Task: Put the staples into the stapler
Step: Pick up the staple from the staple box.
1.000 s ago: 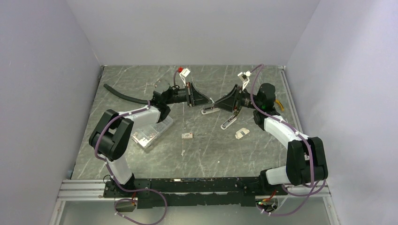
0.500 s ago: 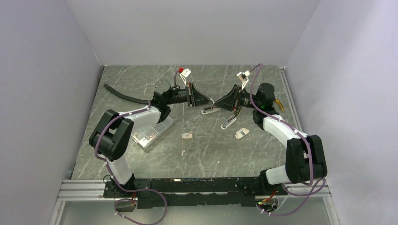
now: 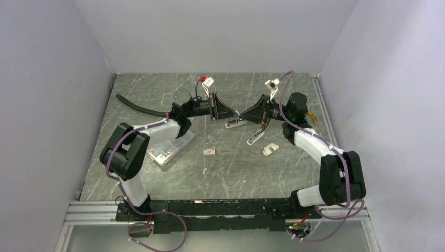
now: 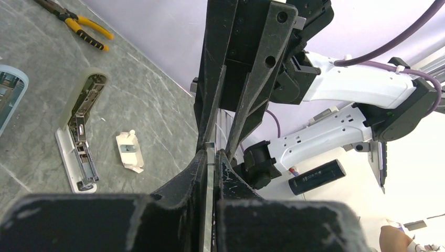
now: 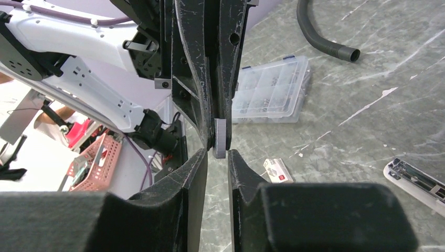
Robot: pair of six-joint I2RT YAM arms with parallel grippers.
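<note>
Staple strip passing between arms, mid-air, centre of the top view.
Left gripper point(image 4: 211, 155) is pinched nearly shut on a grey strip of staples point(image 5: 220, 137). Right gripper point(image 5: 218, 156) is slightly open, tips either side of the strip; contact unclear. Staple box point(image 3: 210, 151) lies below centre, open stapler point(image 3: 255, 137) to its right. Next, probably: right clamps, left lets go. Fingers hide the strip's length.

Lying spread over the grey marbled table point(image 3: 236, 173): white staple box point(image 3: 209, 151) mid-table, open stapler point(image 3: 256, 136) beside small white piece point(image 3: 271, 149), second stapler point(image 3: 234, 124), clear compartment case point(image 3: 169, 148), black hose point(image 3: 137, 106), pliers point(image 4: 78, 25).
</note>
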